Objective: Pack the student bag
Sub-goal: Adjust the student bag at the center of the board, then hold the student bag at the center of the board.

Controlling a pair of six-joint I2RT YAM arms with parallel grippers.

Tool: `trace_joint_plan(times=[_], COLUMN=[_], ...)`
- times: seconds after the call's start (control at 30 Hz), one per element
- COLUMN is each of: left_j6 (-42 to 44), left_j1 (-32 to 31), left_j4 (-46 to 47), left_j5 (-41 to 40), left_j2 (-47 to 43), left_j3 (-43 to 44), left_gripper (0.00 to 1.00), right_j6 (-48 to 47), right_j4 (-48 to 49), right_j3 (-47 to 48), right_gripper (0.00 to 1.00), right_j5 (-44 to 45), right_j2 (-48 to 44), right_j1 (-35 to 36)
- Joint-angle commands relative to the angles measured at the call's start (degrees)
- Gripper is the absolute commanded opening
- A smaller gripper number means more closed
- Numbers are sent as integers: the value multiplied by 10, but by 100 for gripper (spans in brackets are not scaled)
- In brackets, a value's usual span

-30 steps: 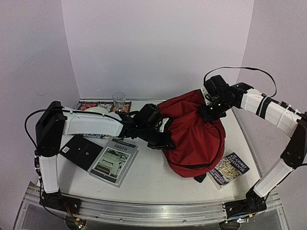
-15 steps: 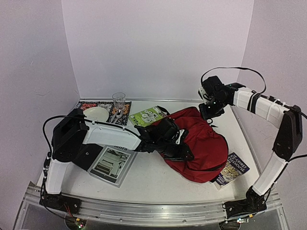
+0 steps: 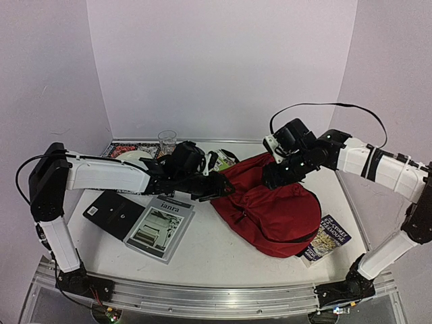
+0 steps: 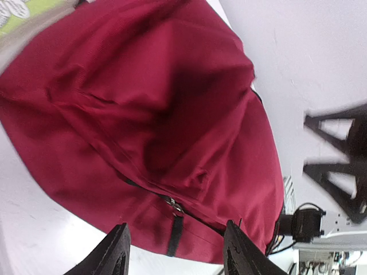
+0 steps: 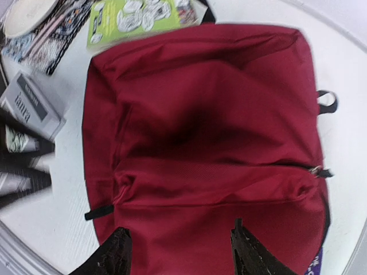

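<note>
The student bag (image 3: 273, 206), dark red with black zips, lies slumped flat on the table right of centre. My left gripper (image 3: 217, 186) hovers at its left edge, open, nothing between its fingers. In the left wrist view the bag (image 4: 155, 109) fills the frame, and a zip pull with a black tab (image 4: 174, 232) lies between the open left gripper (image 4: 176, 226). My right gripper (image 3: 273, 178) hangs over the bag's far side, open and empty. The right wrist view looks down on the bag (image 5: 206, 132) past the open right gripper (image 5: 180, 229).
A green booklet (image 3: 220, 159) lies behind the bag. A glass (image 3: 167, 142), a plate (image 3: 135, 156) and a patterned mat (image 3: 120, 149) sit at the back left. A grey magazine (image 3: 160, 226) and a black notebook (image 3: 111, 214) lie front left. A book (image 3: 322, 237) pokes out under the bag's right side.
Both grippers opened and let go of the bag, which dropped from a raised bunch to lying flat. The left arm pulled back left; the right arm came down over the bag.
</note>
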Motion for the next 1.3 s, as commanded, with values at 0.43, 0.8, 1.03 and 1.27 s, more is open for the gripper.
trace_joint_plan(times=[0.43, 0.8, 1.03, 1.27], left_j6=[-56, -94, -120, -150], left_j1=[26, 31, 32, 32], left_j4=[-3, -2, -2, 6], left_j5=[19, 44, 65, 83], left_j2=[60, 92, 115, 142], left_j3=[39, 64, 80, 105], left_gripper=[59, 59, 60, 61], right_j6=[62, 46, 32, 18], right_j4=[-21, -13, -2, 42], right_j3=[-10, -23, -30, -60], right_gripper=[69, 21, 0, 0], right_j5=[-17, 34, 46, 20], right_j2=[95, 141, 91, 30], right_j1=[85, 86, 85, 85])
